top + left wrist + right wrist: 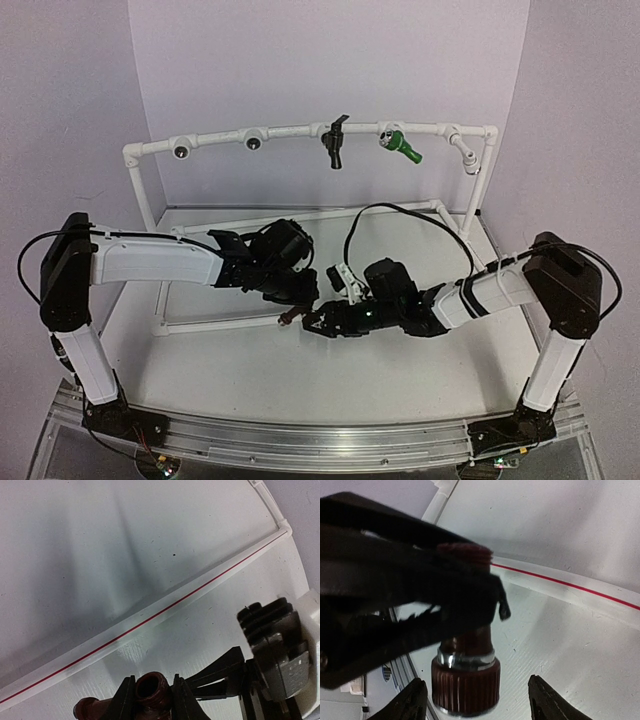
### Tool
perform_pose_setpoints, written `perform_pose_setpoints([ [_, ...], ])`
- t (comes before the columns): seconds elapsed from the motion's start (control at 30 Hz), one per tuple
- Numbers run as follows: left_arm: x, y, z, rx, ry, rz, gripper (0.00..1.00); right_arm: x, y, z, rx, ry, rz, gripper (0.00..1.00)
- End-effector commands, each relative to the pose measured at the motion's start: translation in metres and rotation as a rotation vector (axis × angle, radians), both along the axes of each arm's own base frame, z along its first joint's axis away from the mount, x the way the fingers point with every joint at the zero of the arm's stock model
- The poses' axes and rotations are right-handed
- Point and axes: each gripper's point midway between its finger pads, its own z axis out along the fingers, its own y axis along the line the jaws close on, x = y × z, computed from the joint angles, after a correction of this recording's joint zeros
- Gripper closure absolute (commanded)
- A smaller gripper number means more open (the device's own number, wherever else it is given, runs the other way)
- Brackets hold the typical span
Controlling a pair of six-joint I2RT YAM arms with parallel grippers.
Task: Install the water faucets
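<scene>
Nearest the lens: black fingers of my left gripper, filling the right wrist view.
Left gripper: clamped across the threaded neck of the reddish-brown faucet, whose open end points up in the left wrist view.
Right gripper: fingers apart, one on each side of the faucet's ribbed cap, with a gap showing on both sides.
Where the faucet is: in the air between my two grippers, above the table, near the front rail of the white pipe frame and well short of its top rail.
Top rail: black faucet and green faucet already hang there, and two round sockets to their left are open.
My reading: a hand-over, left to right, not yet made.
Risk, drop: if my left fingers let go before my right pair bites, the faucet falls to the table.
Risk, slip: the cap is round and ribbed below a silvery ring, so an off-centre pinch could roll it or tilt it in the grip.
Risk, collision: both sets of fingers crowd one small part, and a skewed approach would knock my left fingers.
Risk, snag: my right arm's black cable loops near the frame and could catch it on the lift.
Writing: none I can read, and no brand or label shows.
Only marking: a thin red line along the white pipe.
</scene>
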Motion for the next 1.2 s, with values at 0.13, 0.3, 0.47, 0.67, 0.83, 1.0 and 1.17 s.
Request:
perform_pose_setpoints([
  [0.13,0.000,-0.021,0.017,-0.097,-0.009,-0.042,0.99,0.012,0.027,0.028,0.131,-0.024,0.008,0.63],
  [0.3,-0.001,-0.017,0.027,-0.110,-0.030,-0.046,0.84,0.009,0.025,0.024,0.145,-0.006,0.006,1.00],
  [0.47,-0.009,-0.012,0.057,-0.190,-0.073,-0.109,0.27,0.004,0.014,0.032,0.174,-0.033,0.002,1.00],
  [0.67,-0.032,0.017,0.101,-0.428,-0.119,-0.234,0.10,-0.004,-0.010,0.062,0.256,-0.096,0.042,1.00],
  [0.83,-0.062,0.033,0.119,-0.602,-0.119,-0.395,0.08,-0.023,-0.025,0.104,0.340,-0.185,0.115,1.00],
  [1.0,-0.089,0.033,0.130,-0.684,-0.120,-0.534,0.13,-0.041,-0.031,0.158,0.462,-0.262,0.193,1.00],
  [1.17,-0.111,0.030,0.151,-0.783,-0.112,-0.662,0.19,-0.052,-0.028,0.185,0.540,-0.270,0.258,1.00],
])
